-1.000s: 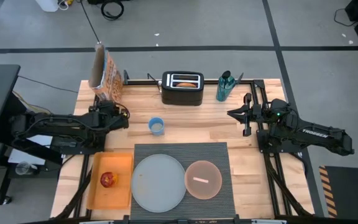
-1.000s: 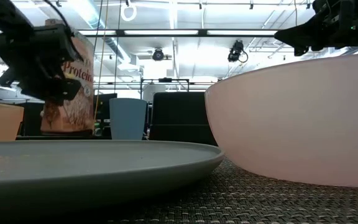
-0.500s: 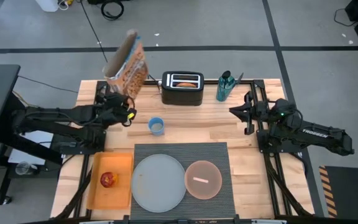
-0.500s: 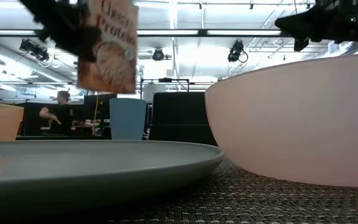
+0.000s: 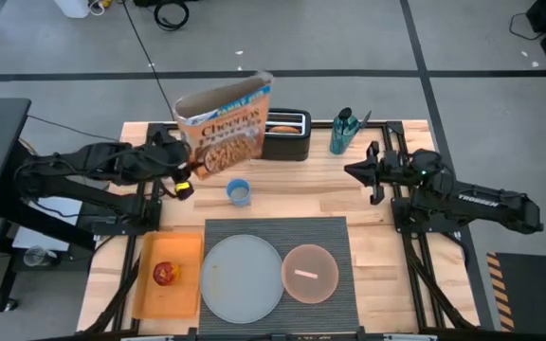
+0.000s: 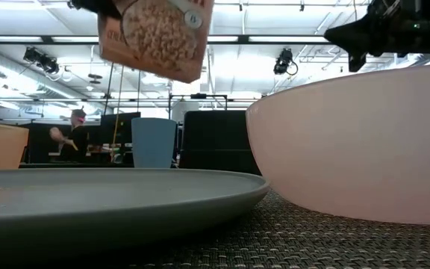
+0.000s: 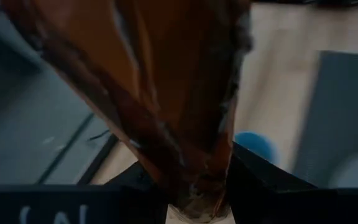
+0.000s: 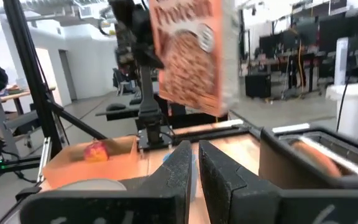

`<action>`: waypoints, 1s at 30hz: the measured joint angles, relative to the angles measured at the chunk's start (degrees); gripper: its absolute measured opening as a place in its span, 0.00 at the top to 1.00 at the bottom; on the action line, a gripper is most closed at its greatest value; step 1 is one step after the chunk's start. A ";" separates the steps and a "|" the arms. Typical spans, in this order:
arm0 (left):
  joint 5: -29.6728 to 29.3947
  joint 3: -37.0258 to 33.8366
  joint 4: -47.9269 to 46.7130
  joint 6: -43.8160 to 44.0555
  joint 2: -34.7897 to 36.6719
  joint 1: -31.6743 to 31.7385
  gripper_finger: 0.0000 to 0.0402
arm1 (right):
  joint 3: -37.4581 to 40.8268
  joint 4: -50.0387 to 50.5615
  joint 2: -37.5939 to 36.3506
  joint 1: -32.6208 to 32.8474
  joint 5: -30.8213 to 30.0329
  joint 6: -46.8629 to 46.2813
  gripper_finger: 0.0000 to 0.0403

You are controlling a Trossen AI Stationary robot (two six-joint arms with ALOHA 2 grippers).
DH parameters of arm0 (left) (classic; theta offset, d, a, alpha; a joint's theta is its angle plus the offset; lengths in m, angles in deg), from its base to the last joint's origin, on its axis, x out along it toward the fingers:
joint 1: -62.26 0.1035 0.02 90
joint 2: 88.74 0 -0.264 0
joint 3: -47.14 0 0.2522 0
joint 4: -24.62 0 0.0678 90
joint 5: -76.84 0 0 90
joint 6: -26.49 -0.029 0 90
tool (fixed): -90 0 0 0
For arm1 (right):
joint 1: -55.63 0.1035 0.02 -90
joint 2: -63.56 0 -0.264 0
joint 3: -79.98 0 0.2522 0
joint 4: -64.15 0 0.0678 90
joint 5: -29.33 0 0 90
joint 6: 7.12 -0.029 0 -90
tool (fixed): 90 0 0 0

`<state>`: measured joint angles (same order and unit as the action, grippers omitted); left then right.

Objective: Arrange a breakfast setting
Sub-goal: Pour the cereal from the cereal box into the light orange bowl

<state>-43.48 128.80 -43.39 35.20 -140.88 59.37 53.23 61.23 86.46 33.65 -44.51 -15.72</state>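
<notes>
The orange cereal box (image 5: 226,128) hangs high over the table's far left part, in front of the black toaster (image 5: 290,133), with my left gripper (image 5: 188,161) shut on it. In the low view the box (image 6: 155,33) shows tilted at the top. A bagel half (image 5: 285,125) sticks up out of a toaster slot. On the dark placemat (image 5: 278,229) rest the grey plate (image 5: 242,278) and the pink bowl (image 5: 309,273). My right gripper (image 5: 366,172) waits shut in the air at the right. My left gripper pinches the cereal box between its two fingers, one on each broad face, at the box's left edge near its lower corner (image 7: 191,168). The fingers come from the table's left, slanting down. The box is lifted clear and tilted, its printed front turned toward the table's near side.
A small blue cup (image 5: 239,191) stands on the wood under the box's near edge. A red apple (image 5: 165,274) lies in an orange tray (image 5: 186,248) at the near left. A teal cup holding utensils stands right of the toaster.
My left gripper has risen with the cereal box and rolled. The box has left the table's far left corner, swung right toward the toaster and turned from upright, edge-on, to tilted with its printed front facing the near side.
</notes>
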 joint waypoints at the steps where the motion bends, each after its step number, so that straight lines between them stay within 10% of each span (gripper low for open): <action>1: 2.10 0.68 0.14 -0.46 -0.06 0.00 0.68 | 0.00 -0.01 0.60 0.00 0.00 -0.53 0.90; 15: 12.29 21.75 -21.60 -1.61 -20.76 -4.82 0.68 | -11.79 16.33 4.64 0.63 -1.60 0.66 0.90; 30: 17.58 40.01 -35.65 1.39 -35.01 -14.25 0.68 | -6.03 16.11 5.99 7.74 -4.78 -7.37 0.90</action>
<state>-25.90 168.81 -79.04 36.58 -175.89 45.12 47.20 77.35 92.45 41.39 -49.29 -23.09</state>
